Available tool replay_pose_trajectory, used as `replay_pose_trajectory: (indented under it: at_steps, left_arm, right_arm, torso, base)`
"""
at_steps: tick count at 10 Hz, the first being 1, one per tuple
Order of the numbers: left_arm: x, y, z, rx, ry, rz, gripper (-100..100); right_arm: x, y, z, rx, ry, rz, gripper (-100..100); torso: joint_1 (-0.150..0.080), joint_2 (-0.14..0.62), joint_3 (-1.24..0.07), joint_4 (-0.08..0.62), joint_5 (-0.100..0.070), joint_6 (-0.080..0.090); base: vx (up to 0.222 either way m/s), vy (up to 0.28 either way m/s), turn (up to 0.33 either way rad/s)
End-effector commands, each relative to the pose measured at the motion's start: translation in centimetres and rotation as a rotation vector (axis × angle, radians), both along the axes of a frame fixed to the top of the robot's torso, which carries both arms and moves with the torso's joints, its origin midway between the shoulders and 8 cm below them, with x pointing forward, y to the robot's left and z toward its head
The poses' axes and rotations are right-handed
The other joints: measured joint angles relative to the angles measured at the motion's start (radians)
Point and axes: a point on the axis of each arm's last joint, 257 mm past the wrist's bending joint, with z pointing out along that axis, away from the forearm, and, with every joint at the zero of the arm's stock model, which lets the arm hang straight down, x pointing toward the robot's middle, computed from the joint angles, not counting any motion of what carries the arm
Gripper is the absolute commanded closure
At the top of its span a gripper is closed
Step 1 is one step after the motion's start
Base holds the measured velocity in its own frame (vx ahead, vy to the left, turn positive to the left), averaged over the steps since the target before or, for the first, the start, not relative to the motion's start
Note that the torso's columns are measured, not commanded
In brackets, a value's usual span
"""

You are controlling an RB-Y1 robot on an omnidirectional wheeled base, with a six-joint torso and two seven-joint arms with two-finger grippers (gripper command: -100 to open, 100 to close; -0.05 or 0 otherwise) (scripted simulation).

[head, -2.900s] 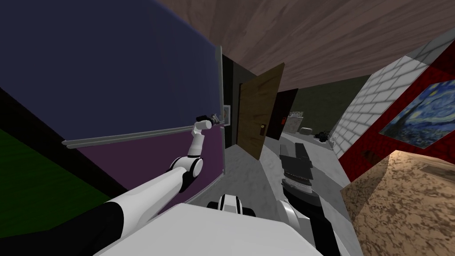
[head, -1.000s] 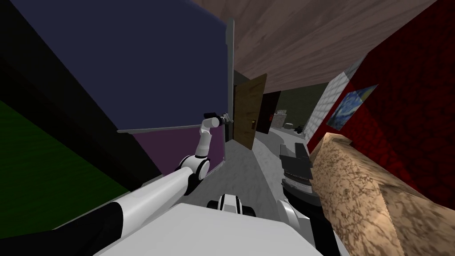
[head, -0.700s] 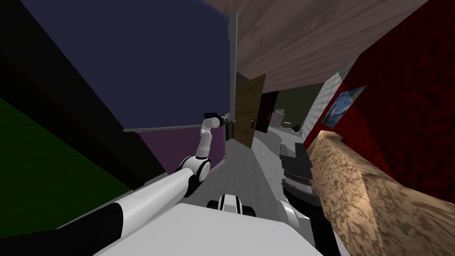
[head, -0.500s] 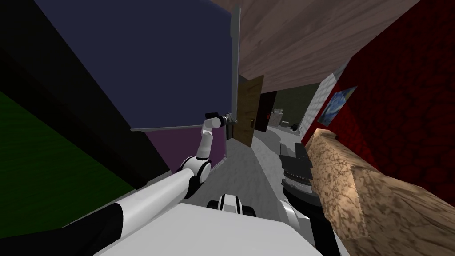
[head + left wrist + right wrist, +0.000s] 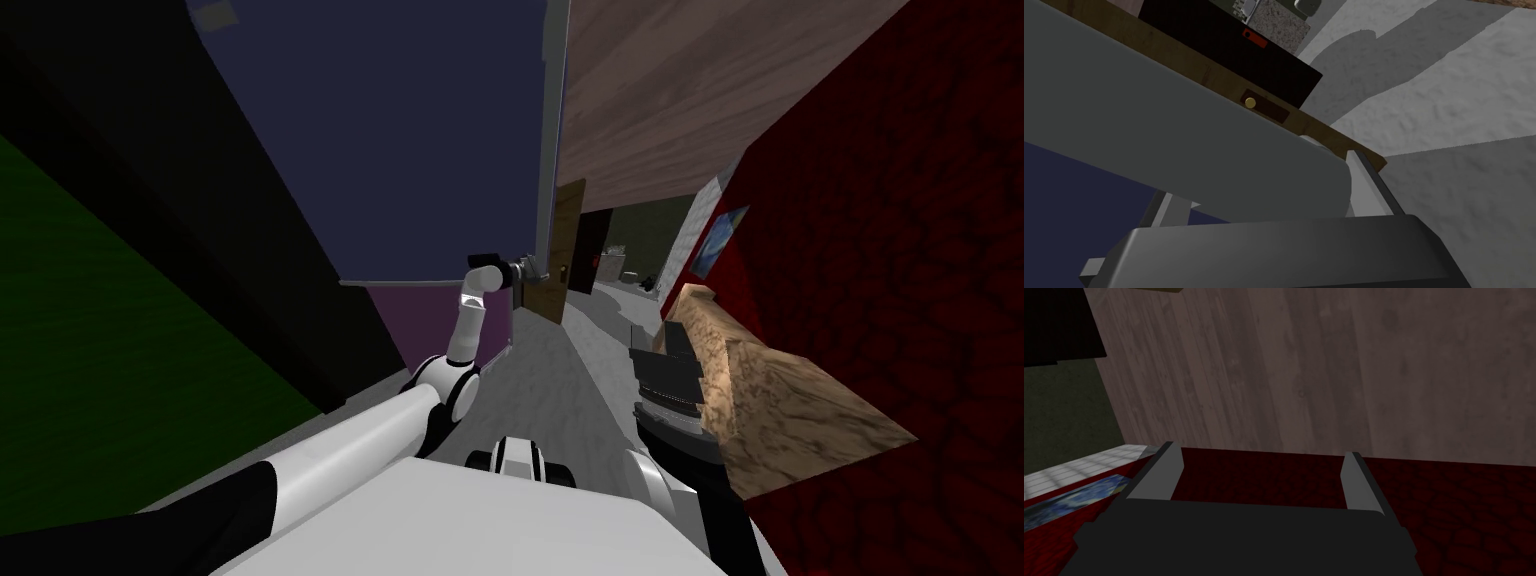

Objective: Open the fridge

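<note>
My left fingers [image 5: 1369,187] stand open at the thick grey handle bar [image 5: 1224,150] of the dark navy fridge door [image 5: 420,150]; my right fingers [image 5: 1164,473] stand wide apart.

The handle [image 5: 553,130] runs along the right edge of the fridge door [image 5: 420,140], upper centre. The counter [image 5: 770,390] lies lower right.

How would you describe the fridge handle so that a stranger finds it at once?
Find the big navy blue fridge door on the robot's left. Along its free edge runs a long light grey handle bar, with the open left end effector at one end. Unlike the flat brown wooden door behind, it is a slim round rod.
</note>
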Motion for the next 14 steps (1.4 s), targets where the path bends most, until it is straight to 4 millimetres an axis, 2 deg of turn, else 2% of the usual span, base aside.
replay_pose_trajectory:
  at_steps: [1, 4, 5, 8, 9, 12, 13, 14]
  left_arm:
    - [-0.9, -0.8, 0.1, -0.002, -0.004, -0.031, 100]
    - [-3.9, -2.7, 0.0, -0.004, 0.003, -0.126, 100]
    - [-3.9, -2.7, 0.0, -0.004, 0.003, -0.126, 100]
    - [-7.1, -4.3, 0.1, -0.005, 0.002, -0.217, 100]
    - [-7.1, -4.3, 0.1, -0.005, 0.002, -0.217, 100]
    - [-10.5, -5.6, 0.2, -0.001, 0.0, -0.311, 100]
    - [-10.7, -5.5, 1.5, -0.004, -0.004, -0.302, -100]
    - [-11.1, -5.4, 2.1, -0.004, -0.004, -0.308, -100]
  right_arm:
    - [0.0, 0.0, 0.0, 0.0, 0.0, 0.0, 0]
    - [0.0, 0.0, 0.0, 0.0, 0.0, 0.0, 0]
    - [0.0, 0.0, 0.0, 0.0, 0.0, 0.0, 0]
    - [0.0, 0.0, 0.0, 0.0, 0.0, 0.0, 0]
    - [0.0, 0.0, 0.0, 0.0, 0.0, 0.0, 0]
    - [0.0, 0.0, 0.0, 0.0, 0.0, 0.0, 0]
    - [0.0, 0.0, 0.0, 0.0, 0.0, 0.0, 0]
    - [0.0, 0.0, 0.0, 0.0, 0.001, 0.0, 0]
  torso:
    - [-0.002, 0.001, 0.001, 0.0, -0.001, 0.001]
    - [0.002, 0.002, 0.001, 0.001, 0.0, 0.002]
    - [0.002, 0.004, 0.003, 0.001, 0.0, 0.002]
    - [0.006, 0.001, 0.001, 0.0, 0.002, -0.002]
    - [0.006, 0.002, 0.001, 0.001, 0.002, -0.002]
    - [0.006, 0.002, 0.001, 0.002, 0.002, -0.001]
    - [0.004, 0.003, 0.002, 0.001, 0.001, 0.0]
    - [-0.005, -0.005, -0.003, 0.0, -0.001, 0.0]
  base:
    - [-0.146, 0.049, -0.037]
    - [-0.17, 0.131, -0.098]
    - [-0.156, 0.157, -0.065]
    - [-0.18, 0.162, -0.09]
    - [-0.18, 0.124, -0.057]
    - [-0.213, 0.146, -0.076]
    - [-0.075, 0.059, 0.057]
    - [0.06, -0.057, 0.076]
